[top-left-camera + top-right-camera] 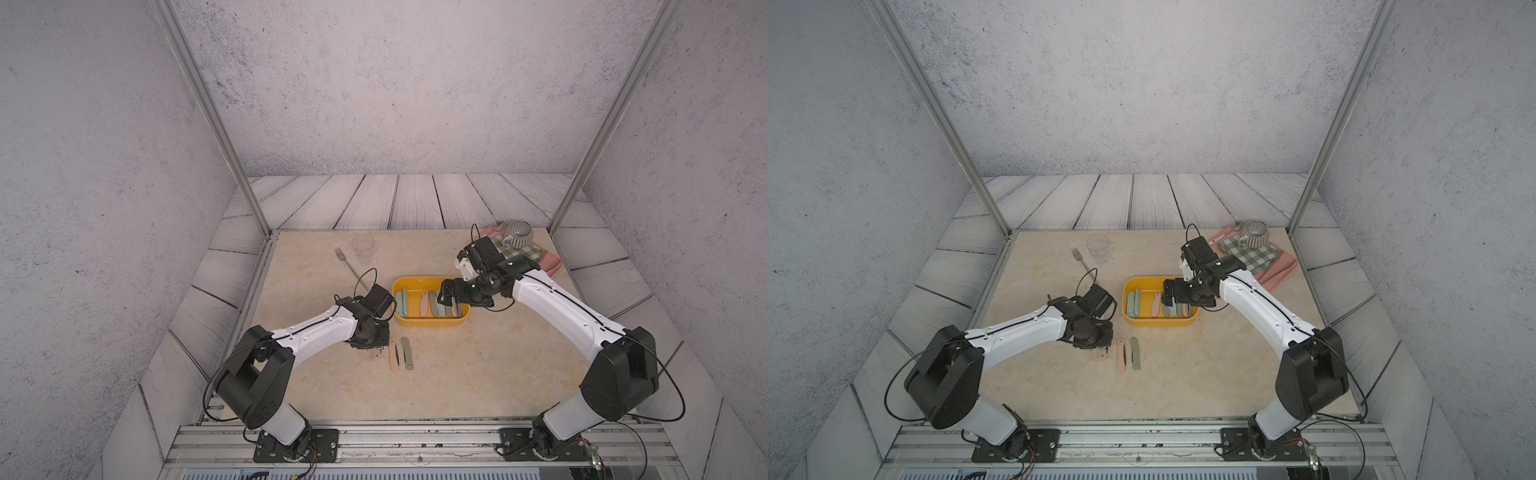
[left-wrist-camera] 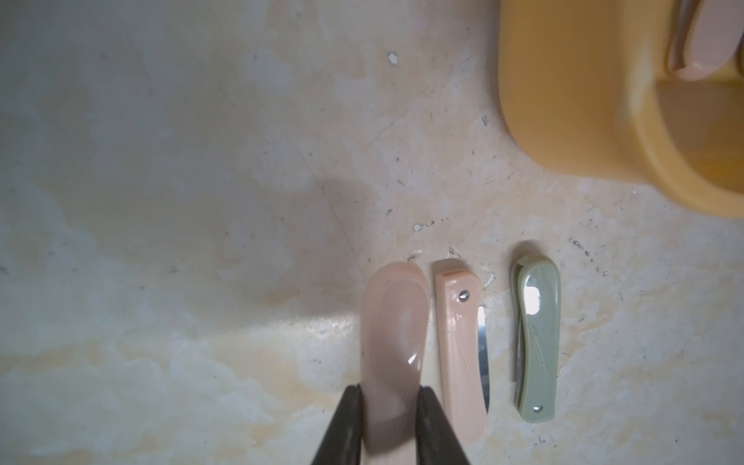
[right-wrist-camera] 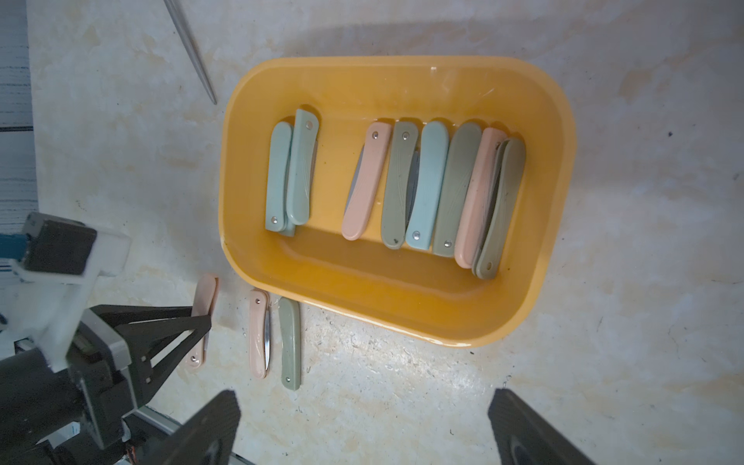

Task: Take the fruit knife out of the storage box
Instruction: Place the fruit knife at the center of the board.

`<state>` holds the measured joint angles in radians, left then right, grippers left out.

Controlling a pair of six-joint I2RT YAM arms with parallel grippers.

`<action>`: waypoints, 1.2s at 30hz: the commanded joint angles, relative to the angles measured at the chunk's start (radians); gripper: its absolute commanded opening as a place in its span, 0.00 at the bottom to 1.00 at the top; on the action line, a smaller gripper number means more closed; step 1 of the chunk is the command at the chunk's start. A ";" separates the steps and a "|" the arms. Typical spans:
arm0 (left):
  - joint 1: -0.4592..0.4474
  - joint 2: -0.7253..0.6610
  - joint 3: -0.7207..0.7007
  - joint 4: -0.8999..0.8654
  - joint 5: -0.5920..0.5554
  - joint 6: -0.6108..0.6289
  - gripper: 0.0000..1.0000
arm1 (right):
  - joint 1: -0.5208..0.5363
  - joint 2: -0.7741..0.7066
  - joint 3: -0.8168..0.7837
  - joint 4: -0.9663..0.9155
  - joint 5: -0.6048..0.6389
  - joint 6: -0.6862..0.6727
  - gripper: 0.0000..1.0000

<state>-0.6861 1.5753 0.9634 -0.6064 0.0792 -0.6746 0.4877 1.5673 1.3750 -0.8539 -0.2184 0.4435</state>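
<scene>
Item: pink knife, out of the box, clenched in my left claw at the table, lined up beside two laid-out knives, apparently to extend that row. Right claw spread wide above the box, likely for the next pick; spare knives lie inside.

Storage box packed with folded knives, one gap inside, open tabletop around, loose knives beside left gripper

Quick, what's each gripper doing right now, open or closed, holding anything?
Left gripper: closed on a pink fruit knife.
Right gripper: open, holding nothing, above the storage box.
</scene>
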 commanded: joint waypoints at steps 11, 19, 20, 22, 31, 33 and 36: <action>-0.017 0.084 -0.045 0.050 0.009 -0.014 0.09 | 0.004 0.025 -0.017 0.009 -0.016 0.006 0.99; -0.021 0.097 -0.039 0.039 0.008 -0.006 0.17 | 0.005 0.035 -0.011 0.012 -0.016 0.006 0.99; -0.021 0.098 -0.036 0.036 0.008 -0.004 0.18 | 0.004 0.036 -0.010 0.012 -0.016 0.005 0.99; -0.021 0.099 -0.036 0.031 0.008 -0.001 0.22 | 0.005 0.038 -0.007 0.012 -0.014 0.004 0.99; -0.021 0.073 -0.035 0.013 -0.010 0.000 0.41 | 0.006 0.043 -0.005 0.013 -0.011 0.005 0.99; -0.021 0.058 -0.032 0.011 -0.016 -0.001 0.45 | 0.006 0.046 -0.002 0.015 -0.011 0.007 0.99; -0.021 0.027 -0.016 0.011 -0.030 0.002 0.49 | 0.006 0.053 0.004 0.016 -0.006 0.006 0.99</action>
<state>-0.7033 1.6447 0.9249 -0.5705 0.0761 -0.6773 0.4900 1.6024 1.3685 -0.8333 -0.2302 0.4442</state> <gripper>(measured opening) 0.487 0.988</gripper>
